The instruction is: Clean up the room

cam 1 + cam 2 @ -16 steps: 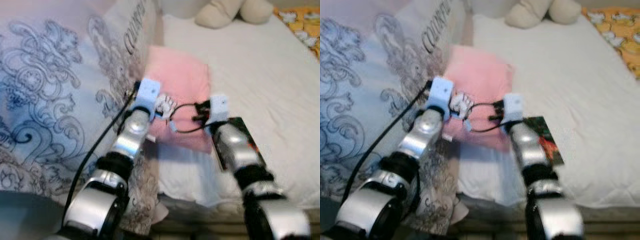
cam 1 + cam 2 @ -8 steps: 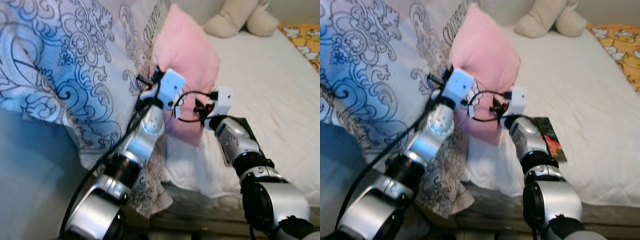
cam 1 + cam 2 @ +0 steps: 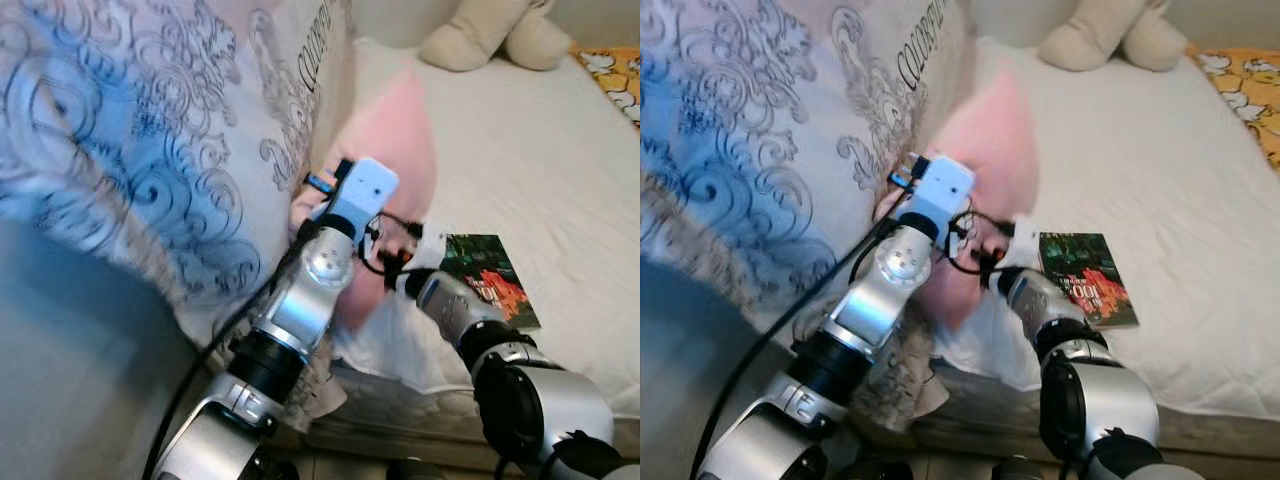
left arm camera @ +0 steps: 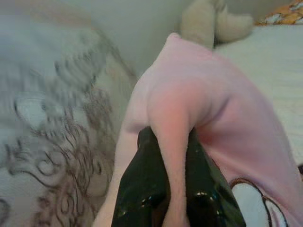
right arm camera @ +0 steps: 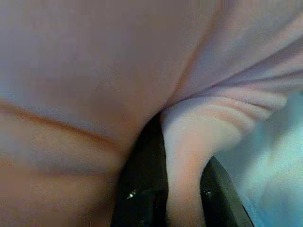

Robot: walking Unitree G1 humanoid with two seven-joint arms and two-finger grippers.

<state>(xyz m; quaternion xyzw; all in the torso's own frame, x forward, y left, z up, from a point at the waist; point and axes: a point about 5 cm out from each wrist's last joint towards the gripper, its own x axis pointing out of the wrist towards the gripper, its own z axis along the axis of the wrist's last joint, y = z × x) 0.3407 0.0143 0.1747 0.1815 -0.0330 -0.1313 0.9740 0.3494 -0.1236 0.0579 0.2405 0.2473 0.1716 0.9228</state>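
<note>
Both grippers pinched the pink pillow (image 3: pixel 385 150), lifted on edge above the white mattress (image 3: pixel 520 160). The left gripper (image 4: pixel 176 208) had its two black fingers pressed on a fold of the fabric; the right gripper (image 5: pixel 165 201) nipped another fold lower down. Just beside the right arm, a dark book (image 3: pixel 1083 277) lay flat on the mattress. To the left, a blue-patterned duvet (image 3: pixel 130 140) rose in a heap. Farther back sat a beige plush toy (image 3: pixel 490 35).

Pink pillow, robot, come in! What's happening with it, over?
Both grippers, left and right, pinched shut on pink pillow, lifted off the bed. Patterned duvet bunched close alongside. Book lies below, untouched.
</note>
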